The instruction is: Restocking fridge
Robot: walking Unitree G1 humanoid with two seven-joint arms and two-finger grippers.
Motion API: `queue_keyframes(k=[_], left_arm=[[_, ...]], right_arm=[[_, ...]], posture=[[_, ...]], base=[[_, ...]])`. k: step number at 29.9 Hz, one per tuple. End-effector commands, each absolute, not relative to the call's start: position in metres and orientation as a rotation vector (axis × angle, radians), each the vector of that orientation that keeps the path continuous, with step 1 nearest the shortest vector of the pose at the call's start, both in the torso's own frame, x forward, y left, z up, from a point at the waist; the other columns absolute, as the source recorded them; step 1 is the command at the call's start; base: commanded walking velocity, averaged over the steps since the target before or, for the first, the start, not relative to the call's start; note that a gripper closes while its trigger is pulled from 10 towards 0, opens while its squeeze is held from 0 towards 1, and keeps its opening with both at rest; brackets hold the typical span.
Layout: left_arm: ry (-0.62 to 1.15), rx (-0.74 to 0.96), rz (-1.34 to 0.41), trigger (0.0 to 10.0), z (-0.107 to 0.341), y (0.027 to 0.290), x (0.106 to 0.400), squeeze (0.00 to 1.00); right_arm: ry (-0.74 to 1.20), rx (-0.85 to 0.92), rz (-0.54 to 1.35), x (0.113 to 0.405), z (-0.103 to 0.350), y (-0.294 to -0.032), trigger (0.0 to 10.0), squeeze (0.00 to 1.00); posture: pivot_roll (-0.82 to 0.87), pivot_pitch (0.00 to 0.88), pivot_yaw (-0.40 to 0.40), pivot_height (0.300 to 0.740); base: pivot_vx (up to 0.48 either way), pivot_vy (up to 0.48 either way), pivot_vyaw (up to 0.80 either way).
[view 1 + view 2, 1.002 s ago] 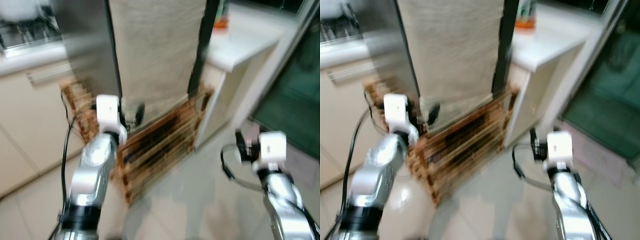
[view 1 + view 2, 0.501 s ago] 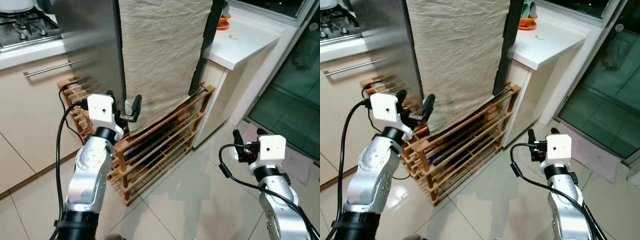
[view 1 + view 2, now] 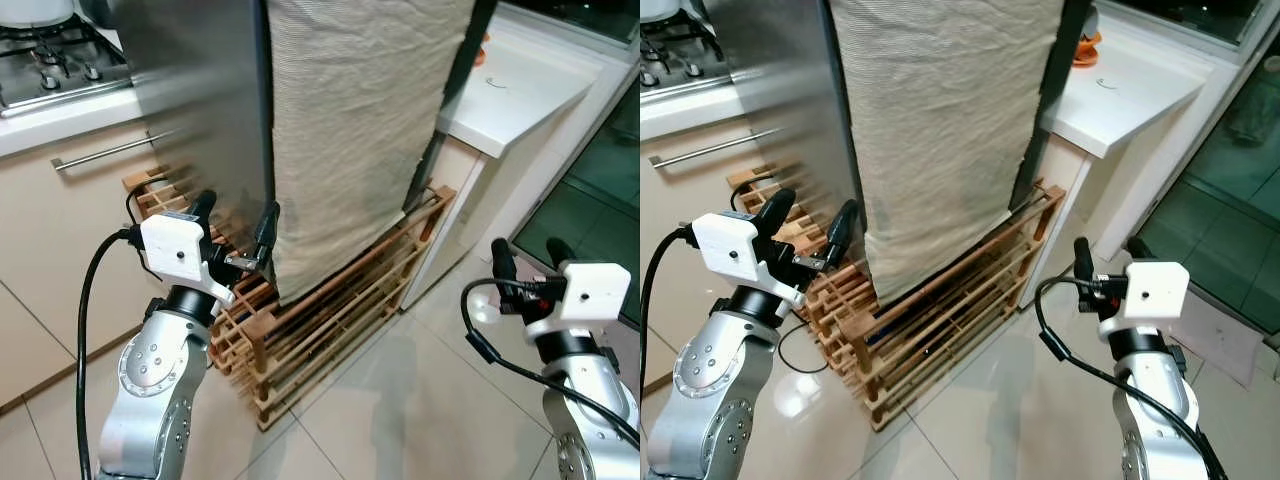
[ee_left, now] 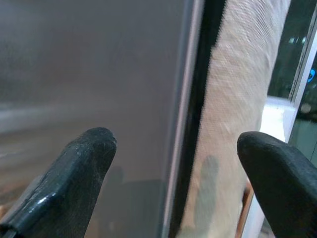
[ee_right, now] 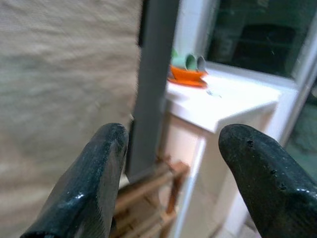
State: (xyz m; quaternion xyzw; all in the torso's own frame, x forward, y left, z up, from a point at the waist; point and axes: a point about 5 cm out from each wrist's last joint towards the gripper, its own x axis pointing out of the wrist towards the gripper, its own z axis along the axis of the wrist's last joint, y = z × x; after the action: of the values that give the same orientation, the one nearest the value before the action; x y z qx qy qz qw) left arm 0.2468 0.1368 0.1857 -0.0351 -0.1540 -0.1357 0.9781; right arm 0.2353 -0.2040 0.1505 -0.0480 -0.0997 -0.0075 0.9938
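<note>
The fridge (image 3: 205,95) is a tall steel cabinet, with a beige cloth (image 3: 360,130) hanging down its front. Its foot stands by a wooden slatted rack (image 3: 330,310). My left gripper (image 3: 237,215) is open at the fridge's lower front corner, its fingers astride the steel edge where the cloth begins. In the left wrist view, the left gripper (image 4: 176,148) has the steel side, a dark seam and the cloth between its fingertips. My right gripper (image 3: 527,258) is open and holds nothing, off to the right over the floor, pointing towards the white counter.
A white counter (image 3: 1130,95) with an orange bowl (image 3: 1087,45) stands right of the fridge. Left of it are a stove (image 3: 50,60) and a cupboard with a bar handle (image 3: 100,155). A dark glass door (image 3: 600,170) closes the far right. Tiled floor (image 3: 420,400) lies ahead.
The picture has sharpened and shifted as my head moved. My left gripper now sits closer against the fridge's edge. The right gripper stays open but has risen.
</note>
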Motion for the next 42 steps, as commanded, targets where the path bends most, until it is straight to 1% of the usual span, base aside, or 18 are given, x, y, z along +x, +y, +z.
queue_keyframes(k=[1,6,11,13,15,20,21,26,28,32,38,42], left_arm=[[-0.324,-0.062,-0.251,10.0,0.19,0.136,0.247,0.0],[-0.311,-0.086,-0.205,10.0,0.19,0.144,0.248,0.0],[-0.287,-0.097,-0.206,10.0,0.186,0.146,0.25,0.0],[-0.265,-0.098,-0.228,10.0,0.184,0.144,0.252,0.0],[-0.207,-0.067,-0.303,10.0,0.179,0.139,0.26,0.0],[-0.211,-0.065,-0.34,10.0,0.187,0.14,0.273,0.0],[-0.203,-0.054,-0.39,10.0,0.19,0.136,0.277,0.0],[-0.174,-0.028,-0.481,10.0,0.192,0.121,0.284,0.0],[-0.174,-0.026,-0.476,10.0,0.193,0.119,0.287,0.0],[-0.137,-0.009,-0.387,10.0,0.191,0.123,0.299,0.0],[-0.126,-0.027,-0.282,10.0,0.189,0.134,0.303,0.0],[-0.13,-0.048,-0.257,10.0,0.189,0.138,0.303,0.0]], right_arm=[[-0.177,-0.101,-0.007,0.235,0.149,-0.203,10.0,0.0],[-0.154,-0.103,-0.004,0.238,0.146,-0.204,10.0,0.0],[-0.138,-0.106,0.004,0.238,0.14,-0.202,10.0,0.0],[-0.136,-0.106,0.003,0.239,0.14,-0.203,10.0,0.0],[-0.129,-0.107,0.002,0.24,0.139,-0.204,10.0,0.0],[-0.126,-0.112,0.001,0.241,0.138,-0.204,10.0,0.0],[-0.124,-0.115,-0.001,0.242,0.137,-0.205,10.0,0.0],[-0.119,-0.118,0.0,0.242,0.136,-0.204,10.0,0.0],[-0.118,-0.119,0.0,0.241,0.135,-0.204,10.0,0.0],[-0.114,-0.123,-0.004,0.24,0.134,-0.204,10.0,0.0],[-0.105,-0.129,-0.005,0.24,0.132,-0.205,10.0,0.0],[-0.103,-0.132,-0.003,0.24,0.131,-0.205,10.0,0.0]], posture=[[0.03,0.0,-0.071,0.74],[0.03,0.0,-0.067,0.74],[0.03,0.0,-0.068,0.74],[0.03,0.0,-0.068,0.74],[0.04,0.0,-0.069,0.74],[0.03,0.0,-0.067,0.74],[0.03,0.0,-0.068,0.74],[0.02,0.0,-0.061,0.74],[0.02,0.0,-0.058,0.74],[0.01,0.0,-0.055,0.74],[0.01,0.0,-0.057,0.74],[0.01,0.0,-0.058,0.74]], base=[[0.0,0.0,0.0],[0.0,0.0,0.0],[0.0,0.0,0.0],[0.0,0.0,0.0],[0.0,0.0,0.0],[0.0,0.0,0.0],[0.0,0.0,0.0],[0.0,0.0,0.0],[0.0,0.0,0.0],[0.0,0.0,0.0],[0.0,0.0,0.0],[0.0,0.0,0.0]])
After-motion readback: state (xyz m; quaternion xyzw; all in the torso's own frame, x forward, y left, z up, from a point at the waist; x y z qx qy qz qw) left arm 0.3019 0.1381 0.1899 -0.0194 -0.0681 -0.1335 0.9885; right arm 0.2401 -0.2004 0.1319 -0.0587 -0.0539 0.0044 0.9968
